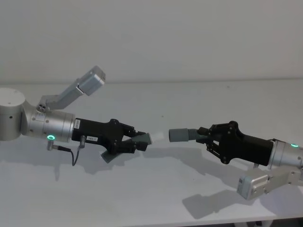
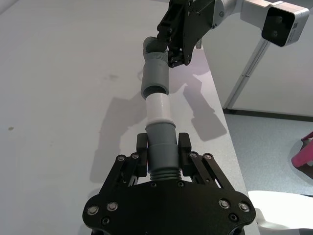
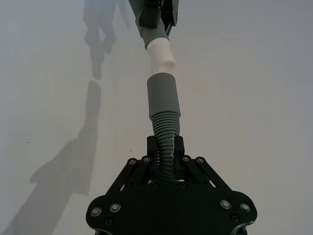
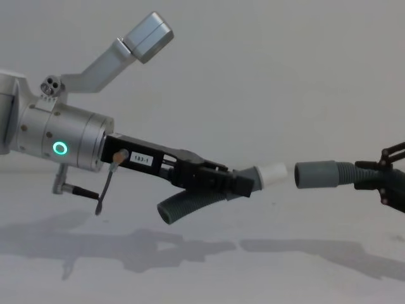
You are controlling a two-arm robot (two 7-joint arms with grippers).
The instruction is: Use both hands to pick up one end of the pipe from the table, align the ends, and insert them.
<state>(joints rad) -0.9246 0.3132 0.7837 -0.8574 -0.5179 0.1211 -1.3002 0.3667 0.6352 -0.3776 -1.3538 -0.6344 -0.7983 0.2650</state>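
Air above the plain white table is where both dark grey ribbed hose pieces are held. One piece (white-tipped) is clamped in the black left gripper; the other, with a wide smooth grey cuff, is grasped by the black right gripper. Tip and cuff are nearly aligned, just apart.

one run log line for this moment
stage: aligning | left gripper: shut on white-tipped pipe | right gripper: shut on grey-cuffed pipe | ends: facing, small gap, not inserted | both above table
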